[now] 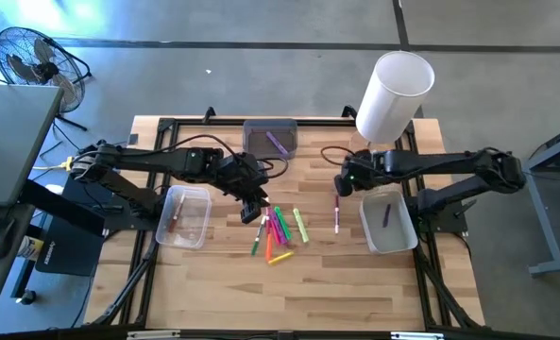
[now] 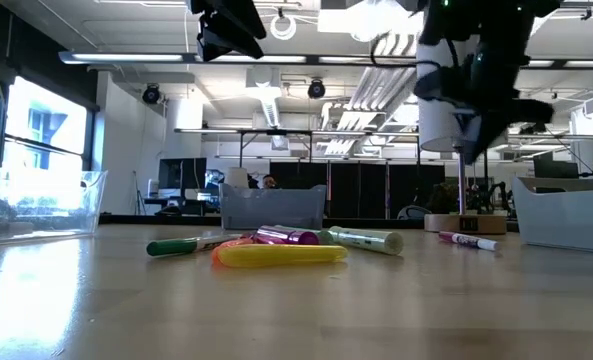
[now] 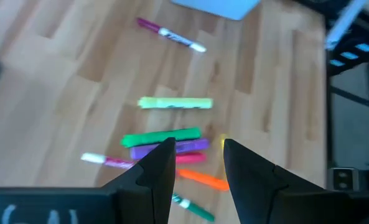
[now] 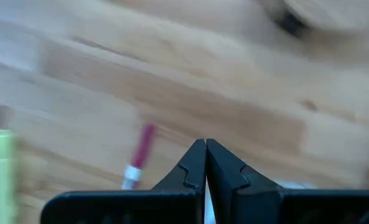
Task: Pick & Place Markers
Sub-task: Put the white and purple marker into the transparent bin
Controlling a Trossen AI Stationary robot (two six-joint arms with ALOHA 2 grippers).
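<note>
Left gripper [image 1: 253,210] hovering, jaws spread and empty, over the markers [image 1: 280,229] heaped at table centre; reaching step, judging by pose. Next calling for a descent straddling one stick. Right gripper [image 1: 340,185] waiting, jaws pressed together, near a lone pink marker [image 1: 336,215].

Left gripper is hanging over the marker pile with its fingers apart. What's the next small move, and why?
Probably lower the left gripper straight down onto the purple marker and close. Its open fingers hold nothing and hover above the pile, roughly framing that marker's end beside the green marker. The right gripper is shut and empty near the lone pink marker.
</note>
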